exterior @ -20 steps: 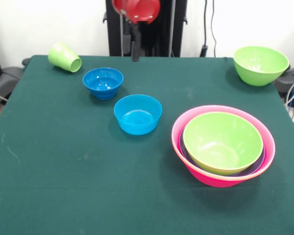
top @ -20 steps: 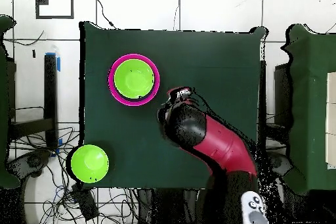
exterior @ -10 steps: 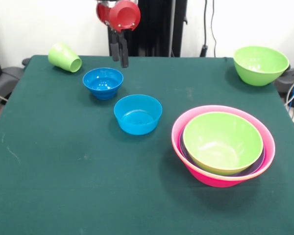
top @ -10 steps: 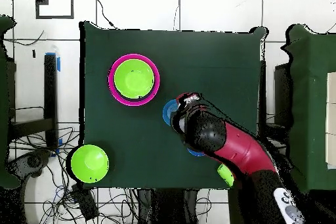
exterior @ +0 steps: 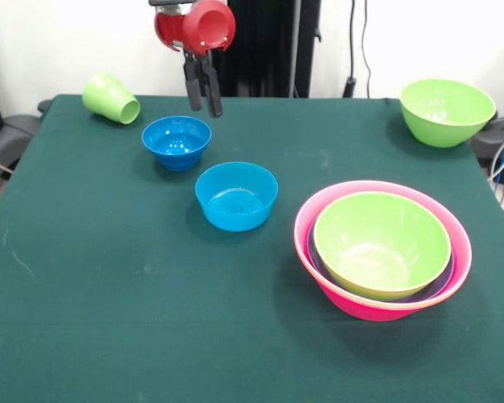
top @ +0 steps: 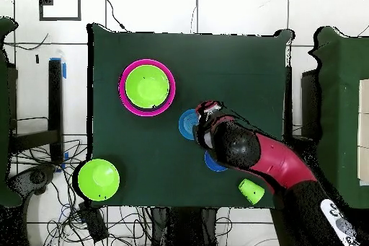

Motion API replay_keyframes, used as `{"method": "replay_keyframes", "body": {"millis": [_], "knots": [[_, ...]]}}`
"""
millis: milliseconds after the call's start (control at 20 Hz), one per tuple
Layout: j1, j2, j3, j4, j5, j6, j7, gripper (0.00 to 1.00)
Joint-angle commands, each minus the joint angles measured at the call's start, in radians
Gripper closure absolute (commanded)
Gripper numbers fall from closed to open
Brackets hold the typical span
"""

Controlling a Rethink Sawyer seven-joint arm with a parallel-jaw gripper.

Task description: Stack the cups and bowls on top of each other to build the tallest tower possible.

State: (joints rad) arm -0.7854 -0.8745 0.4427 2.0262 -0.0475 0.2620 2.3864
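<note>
The tower (exterior: 382,248), a green bowl nested in a big pink one, sits on the desk (exterior: 109,319). Two blue bowls (exterior: 236,196) stand apart nearby. Above the gap between them hangs the tool (exterior: 202,94), fingers wide open, holding nothing.

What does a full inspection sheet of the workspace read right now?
Surface: green table cloth, flat.
Job's things: tower, green bowl nested in pink; lone green bowl at a corner; two blue bowls standing apart; light-green cup on its side.
Clutter: nothing seen.
Grippers: tool open, empty, raised over the gap between the two blue bowls.
Cables: loose ones on the floor off the table.
Surroundings: tiled floor, dark stands beside the table.
</note>
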Motion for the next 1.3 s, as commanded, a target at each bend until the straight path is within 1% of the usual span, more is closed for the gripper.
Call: {"method": "replay_keyframes", "body": {"millis": [50,550,1000,1300], "knots": [[-0.075,0.06,0.217,0.066,-0.113,0.104,-0.227,0.0],[-0.216,0.099,0.355,0.068,-0.17,0.219,-0.254,0.0],[-0.31,0.162,0.432,0.065,-0.225,0.274,-0.273,0.0],[-0.389,0.214,0.468,0.049,-0.28,0.329,-0.317,0.0]]}}
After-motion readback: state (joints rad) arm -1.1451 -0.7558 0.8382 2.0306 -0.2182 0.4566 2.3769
